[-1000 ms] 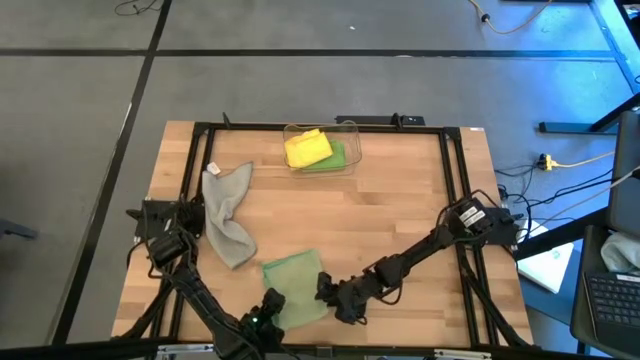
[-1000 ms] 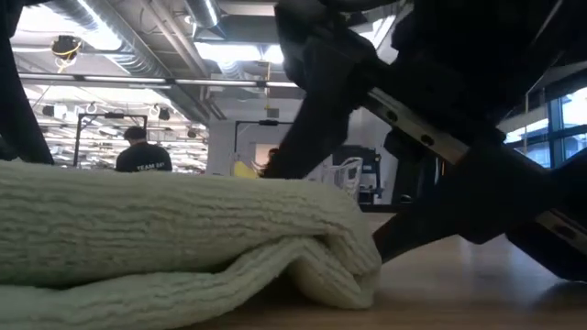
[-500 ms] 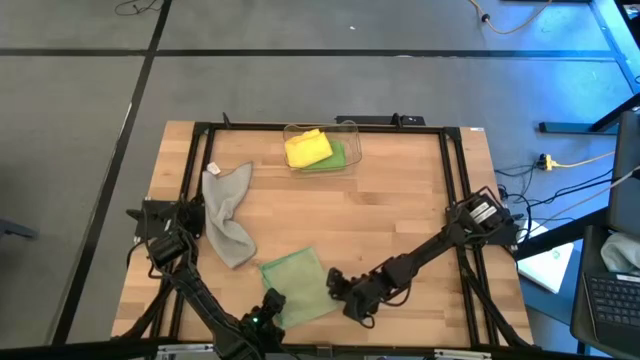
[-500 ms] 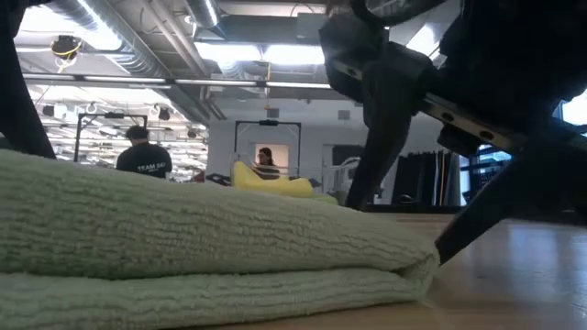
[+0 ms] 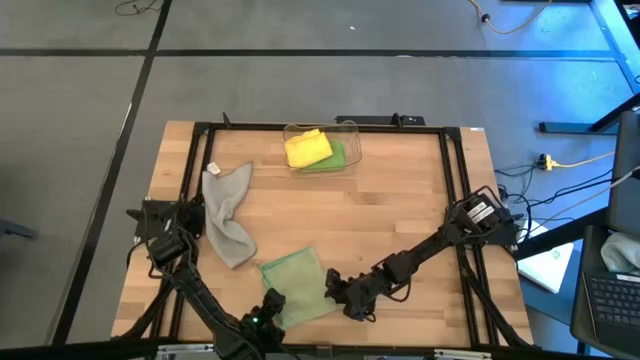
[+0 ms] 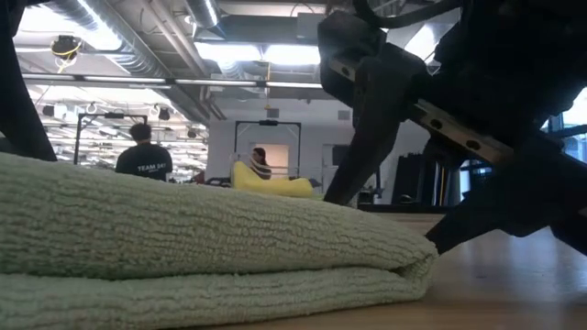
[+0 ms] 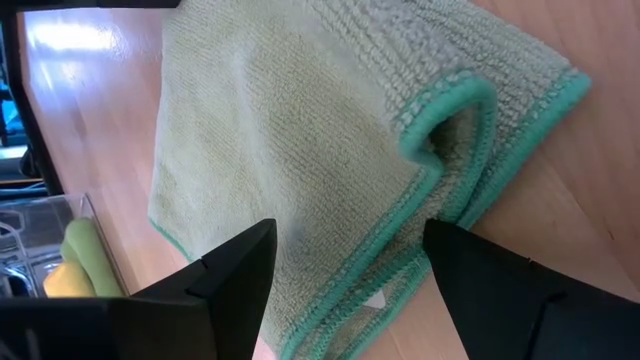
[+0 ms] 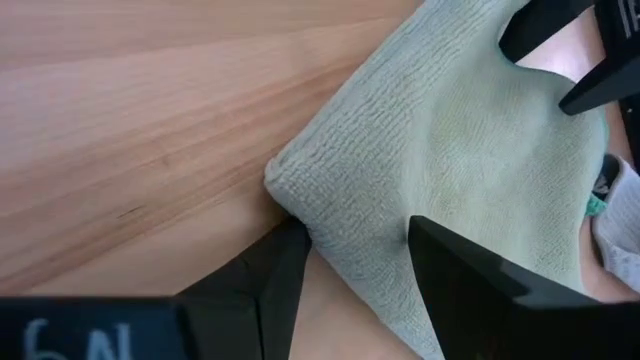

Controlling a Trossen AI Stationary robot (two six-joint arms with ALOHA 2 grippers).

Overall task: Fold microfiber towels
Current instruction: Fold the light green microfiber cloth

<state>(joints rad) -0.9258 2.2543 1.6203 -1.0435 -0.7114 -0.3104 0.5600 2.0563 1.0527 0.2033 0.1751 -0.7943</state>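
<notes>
The pale sage green towel (image 5: 295,285) lies folded flat near the table's front edge, its fold showing thick in the low view (image 6: 183,247). My left gripper (image 5: 272,303) stands open at its near left corner, a finger on either side of the teal-hemmed edge (image 7: 440,130). My right gripper (image 5: 333,290) is open at the towel's right side, its fingers on either side of the folded corner (image 8: 290,185). The grey towel (image 5: 228,215) lies crumpled at the left. The yellow towel (image 5: 307,147) and the bright green towel (image 5: 338,156) sit in the clear bin (image 5: 352,128). My left gripper's fingers (image 7: 235,270) stand over the towel's hemmed corner; whether they touch it I cannot tell. My right gripper has one finger (image 8: 285,255) close beside the folded edge, slanting down from the table's right; whether it touches I cannot tell.
A black frame (image 5: 200,130) runs along the table's left, far and right sides. Bare wood (image 5: 380,215) lies between the bin and the folded towel. In the low view people stand in the room beyond the table (image 6: 142,156).
My right gripper has drawn back a little toward the table's right edge, off the sage towel's right side. The towel's folded right edge, which bulged up a second ago, now lies flat and neat on the table.
</notes>
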